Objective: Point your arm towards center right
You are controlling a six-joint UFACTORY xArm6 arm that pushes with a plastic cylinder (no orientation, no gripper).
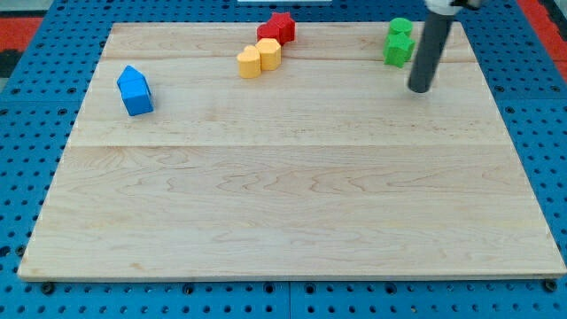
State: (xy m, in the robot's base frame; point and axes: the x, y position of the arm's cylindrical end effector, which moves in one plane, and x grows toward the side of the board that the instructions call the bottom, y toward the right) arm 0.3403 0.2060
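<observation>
— Four block groups sit on the worktop (292, 221): blue block (135, 90), yellow block (258, 59), red block (277, 27), green block (399, 42).

— And my tip (420, 89)?

— Just right of green, upper right. No fingers exist; the rod's top is cut off.

The pale wooden table (292, 204), a board of joined planks, lies on a blue perforated base (27, 97). Two touching blue blocks rest near the view's left edge. Toward the view's top middle, two yellow blocks (259, 58) sit touching each other, with two red blocks (276, 28) just above them, also touching. Near the view's top right, two green blocks (399, 42) stand pressed together. The rod's tip (420, 89) moves just beside them, to their lower right.
</observation>
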